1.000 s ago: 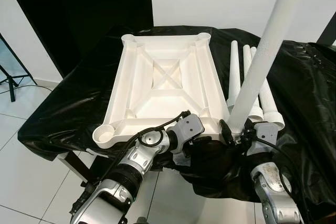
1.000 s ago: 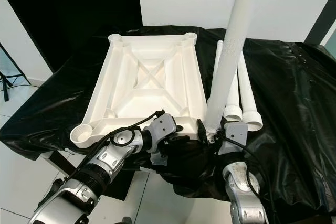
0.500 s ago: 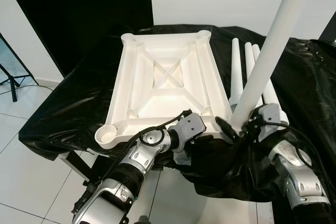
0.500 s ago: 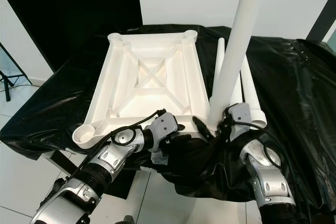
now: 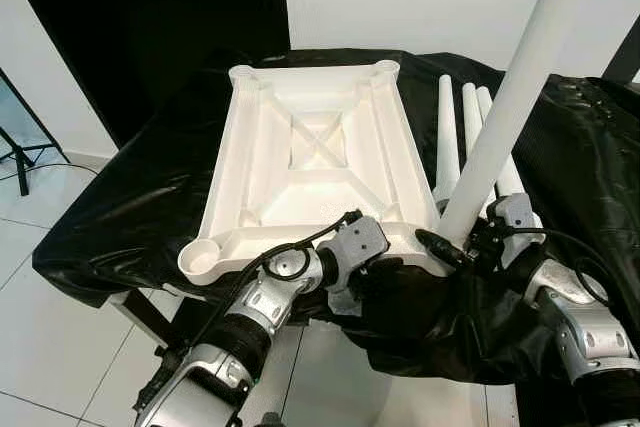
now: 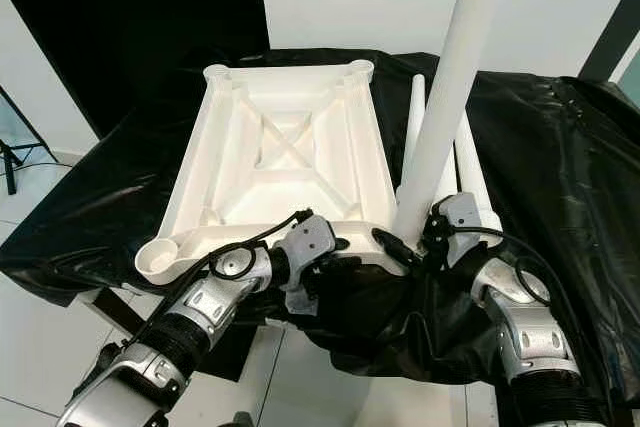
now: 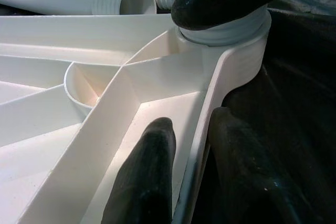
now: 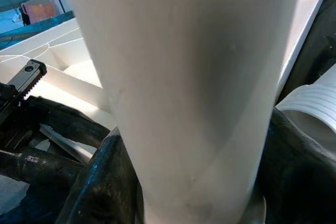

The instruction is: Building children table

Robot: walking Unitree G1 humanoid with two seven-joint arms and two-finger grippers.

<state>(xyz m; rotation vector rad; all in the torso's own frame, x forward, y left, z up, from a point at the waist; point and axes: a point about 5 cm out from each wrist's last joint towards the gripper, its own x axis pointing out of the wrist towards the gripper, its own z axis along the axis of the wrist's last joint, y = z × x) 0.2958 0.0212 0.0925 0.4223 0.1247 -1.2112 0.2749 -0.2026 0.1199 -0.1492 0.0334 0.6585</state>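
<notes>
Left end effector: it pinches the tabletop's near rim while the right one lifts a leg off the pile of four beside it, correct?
Not quite. Three legs lie beside the tabletop, per the left eye view. The left end effector does pinch the rim; the right end effector holds the upright leg.

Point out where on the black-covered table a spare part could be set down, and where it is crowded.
Bare black cover lies left of the upturned tabletop and right of the loose legs. The near right corner is crowded: both hands and the upright leg.

White leg (image 5: pixel 505 112) upright in tabletop (image 5: pixel 310 162) corner
</notes>
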